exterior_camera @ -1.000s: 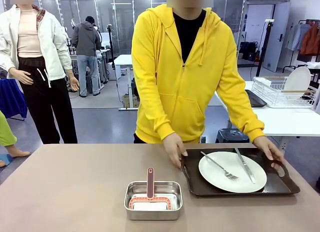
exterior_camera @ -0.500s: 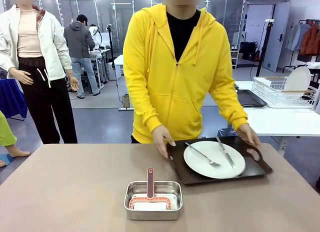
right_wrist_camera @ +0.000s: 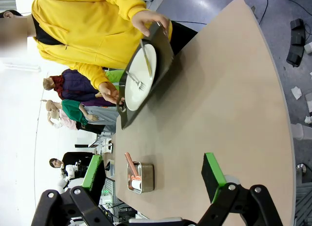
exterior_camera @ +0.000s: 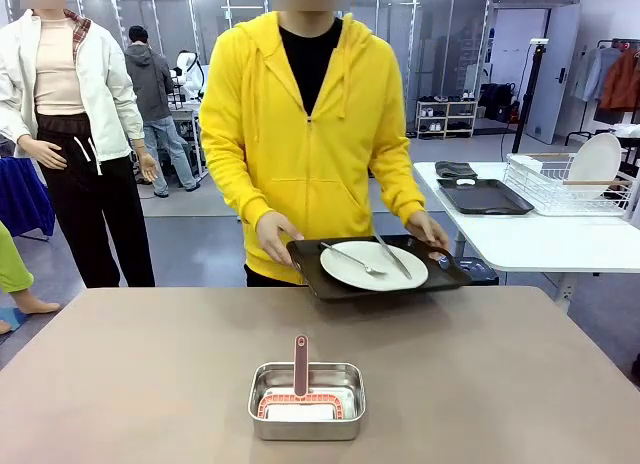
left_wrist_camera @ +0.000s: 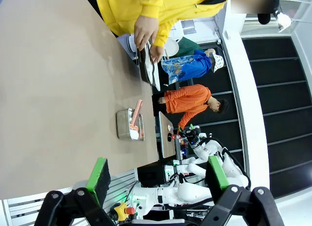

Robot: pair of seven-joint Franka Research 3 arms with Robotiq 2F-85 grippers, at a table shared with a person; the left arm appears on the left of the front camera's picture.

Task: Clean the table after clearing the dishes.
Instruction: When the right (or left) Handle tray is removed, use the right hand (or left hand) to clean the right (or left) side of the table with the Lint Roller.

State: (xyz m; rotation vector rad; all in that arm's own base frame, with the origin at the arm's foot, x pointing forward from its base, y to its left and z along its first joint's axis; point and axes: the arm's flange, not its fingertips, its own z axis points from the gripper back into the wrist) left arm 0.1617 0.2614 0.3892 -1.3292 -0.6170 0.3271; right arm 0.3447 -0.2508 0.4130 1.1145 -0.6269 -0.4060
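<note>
A person in a yellow hoodie holds a dark handled tray (exterior_camera: 440, 276) in both hands, lifted above the far edge of the brown table (exterior_camera: 140, 384). On the tray lies a round white plate (exterior_camera: 350, 270) with a fork and a knife. The right wrist view shows this plate (right_wrist_camera: 138, 84) tilted, held off the table (right_wrist_camera: 224, 99). In the left wrist view the tray (left_wrist_camera: 148, 70) is edge-on in the person's hands. My left gripper (left_wrist_camera: 158, 175) is open with nothing between its green pads. My right gripper (right_wrist_camera: 153, 179) is open too, well short of the tray.
A square steel pan (exterior_camera: 306, 401) holding a pink-handled scrubber sits near the table's front middle; it is the pan (left_wrist_camera: 128, 124) and the pan (right_wrist_camera: 142, 177) in the wrist views. Behind right stands a white table (exterior_camera: 560, 239) bearing another dark tray (exterior_camera: 485, 196) and a dish rack (exterior_camera: 570, 184).
The person has lifted the tray with the plate off the right side of the table and carried it leftward and back. Neither gripper has changed.
</note>
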